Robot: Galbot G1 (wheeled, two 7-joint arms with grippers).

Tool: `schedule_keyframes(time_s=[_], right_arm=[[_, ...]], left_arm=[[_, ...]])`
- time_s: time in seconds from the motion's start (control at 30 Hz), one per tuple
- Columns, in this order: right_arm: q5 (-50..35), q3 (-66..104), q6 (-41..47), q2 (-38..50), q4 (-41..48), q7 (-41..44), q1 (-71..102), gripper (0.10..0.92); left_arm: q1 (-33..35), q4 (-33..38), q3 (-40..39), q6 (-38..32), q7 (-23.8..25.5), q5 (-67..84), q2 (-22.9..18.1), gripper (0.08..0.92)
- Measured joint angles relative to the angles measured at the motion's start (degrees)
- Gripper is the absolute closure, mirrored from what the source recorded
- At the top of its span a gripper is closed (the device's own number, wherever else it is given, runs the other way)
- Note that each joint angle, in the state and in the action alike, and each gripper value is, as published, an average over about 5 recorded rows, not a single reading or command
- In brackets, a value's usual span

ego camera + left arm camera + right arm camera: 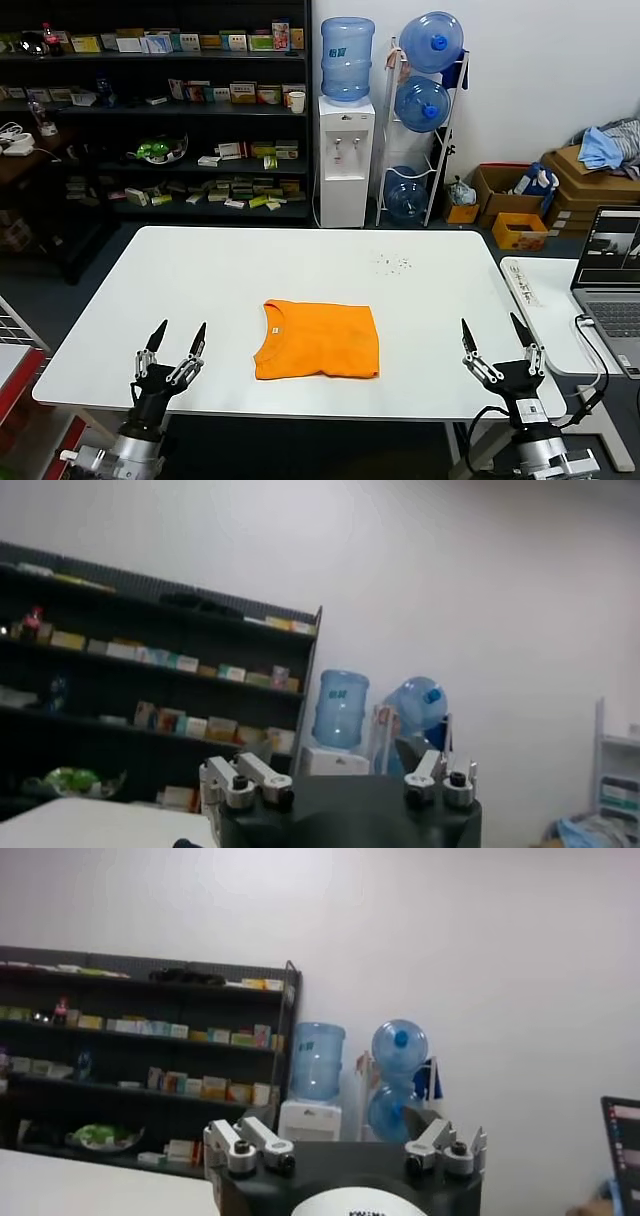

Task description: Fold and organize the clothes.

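One folded T-shirt (318, 340) lies flat near the middle of your table (200, 270), a little toward the near edge, neck at its left end. You have bare tabletop all round it, widest toward the far edge. Your left gripper (176, 341) stands at the near left edge, fingers pointing up and spread wide, holding nothing. Your right gripper (494, 336) mirrors it at the near right edge, also wide and empty, well apart from the T-shirt.
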State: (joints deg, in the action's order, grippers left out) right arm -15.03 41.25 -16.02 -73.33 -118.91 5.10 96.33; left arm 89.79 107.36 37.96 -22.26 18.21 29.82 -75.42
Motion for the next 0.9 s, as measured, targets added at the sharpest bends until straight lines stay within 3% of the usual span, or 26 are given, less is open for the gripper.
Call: schedule_keyframes(time_s=[0.23,0.9], right_arm=[[2.5,1.3,-3.4,-1.6,0.7,1.1,1.3,0.203],[3.9,2.5,-7.0,-2.6,2.6,1.5,1.9,0.203]], left_arm=[[2.9,-0.1,3.0,-4.0,2.5,-2.0,-2.6,0.177],[5.5,-1.2,6.4,-7.9,4.8,-4.3,-4.5,0.177]])
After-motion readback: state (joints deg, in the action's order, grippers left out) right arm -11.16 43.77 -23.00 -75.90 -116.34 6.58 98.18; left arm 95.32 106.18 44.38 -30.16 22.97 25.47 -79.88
